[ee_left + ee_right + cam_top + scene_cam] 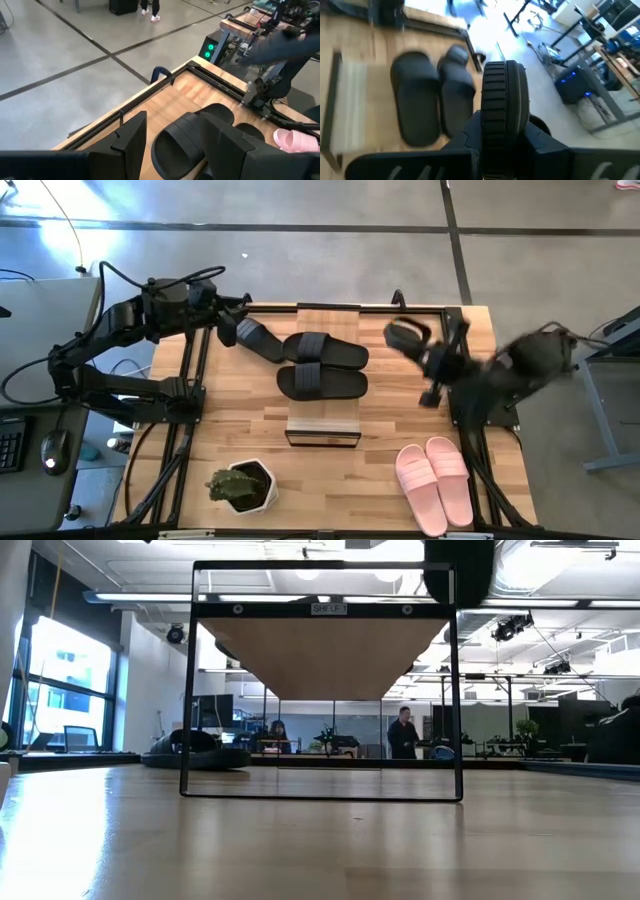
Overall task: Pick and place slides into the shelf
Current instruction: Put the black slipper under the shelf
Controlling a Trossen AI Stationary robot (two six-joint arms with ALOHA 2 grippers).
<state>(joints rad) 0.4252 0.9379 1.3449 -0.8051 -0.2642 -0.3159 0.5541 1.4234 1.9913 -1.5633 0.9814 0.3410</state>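
Two black slides (322,350) (322,383) lie side by side on the shelf's (322,425) light-wood top. My left gripper (236,330) is left of the shelf's far end, part open above a third black slide (256,337), which the low view shows at table height (195,752). My right gripper (430,360) is right of the shelf, raised and shut on another black slide (405,335). The pink pair (435,480) lies soles down near the table's near right corner. My left gripper (180,150) has nothing between its two fingers (132,142). The third slide's heel end (220,112) points toward the shelf. Its sole rests on the table. My right gripper (505,145) pinches its black slide between the two fingers. The slide stands on edge, its ribbed sole edge (505,95) sticking out ahead of the fingers. It is lifted clear of the table.
A potted green plant (242,485) stands near the table's near left edge. The shelf's black frame (320,790) stands mid-table, with bare wood under its top. Black rails run along the table's left and right sides. People stand in the room far behind.
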